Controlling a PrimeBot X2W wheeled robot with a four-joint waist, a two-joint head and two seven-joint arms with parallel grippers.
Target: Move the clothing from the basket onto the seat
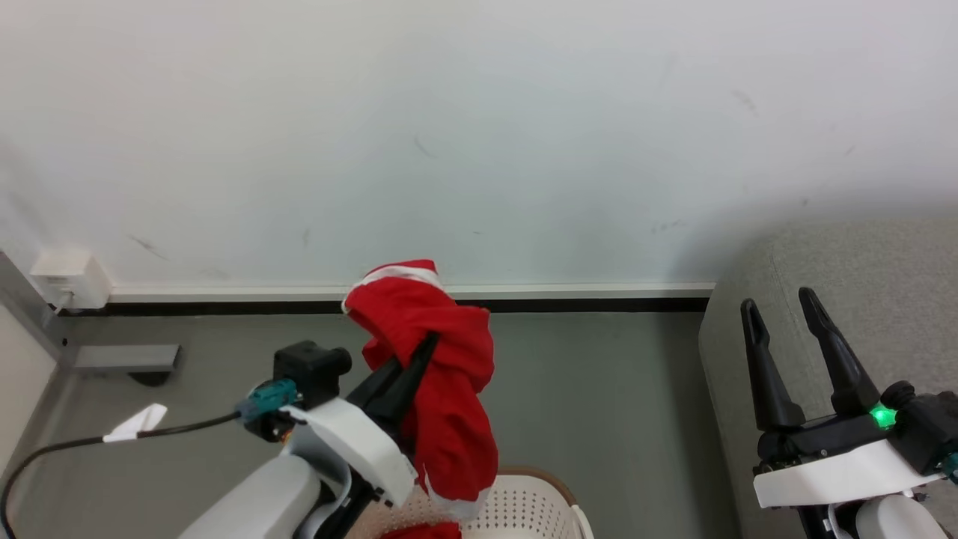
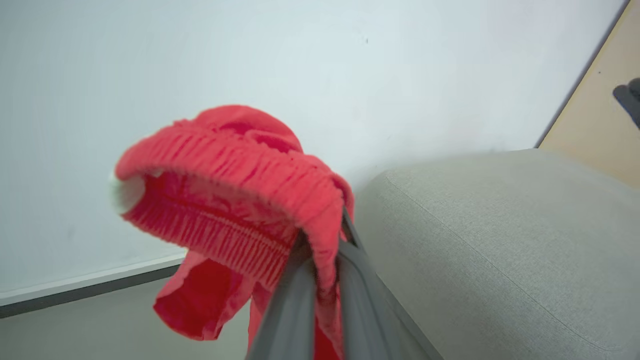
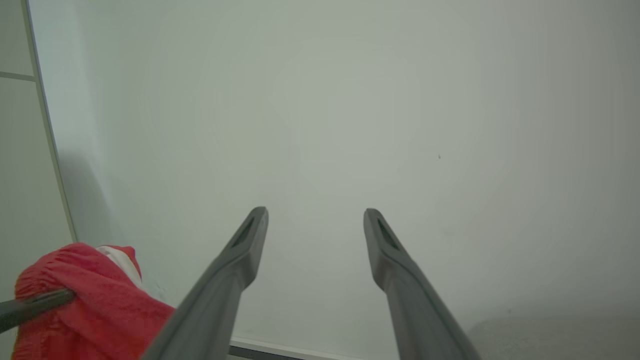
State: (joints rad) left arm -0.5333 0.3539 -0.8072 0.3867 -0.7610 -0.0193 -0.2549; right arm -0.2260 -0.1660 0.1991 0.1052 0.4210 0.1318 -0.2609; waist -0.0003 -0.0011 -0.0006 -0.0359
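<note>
The left gripper (image 1: 428,346) pinches a bright red, white-trimmed garment (image 1: 449,404) above the cream perforated plastic basket (image 1: 528,503); the light grey fabric seat (image 1: 883,258) lies rightward, by the wide-open right gripper (image 1: 778,299).

Place: we are looking at a plain indoor room that is serving as a home-like living corner.
Walls: we are seeing a bare white wall (image 1: 479,135) with faint scuffs, meeting a white skirting (image 1: 599,289) over a black strip.
Floor: we are seeing a smooth grey floor (image 1: 599,404).
Furniture: a light grey fabric seat (image 1: 861,262) is standing against the wall.
Laundry: a perforated white basket (image 1: 524,509) is sitting on the floor, with red clothing (image 1: 441,374) hanging above it.
Fittings: a small white wall box (image 1: 71,278) is sitting low at the left.
</note>
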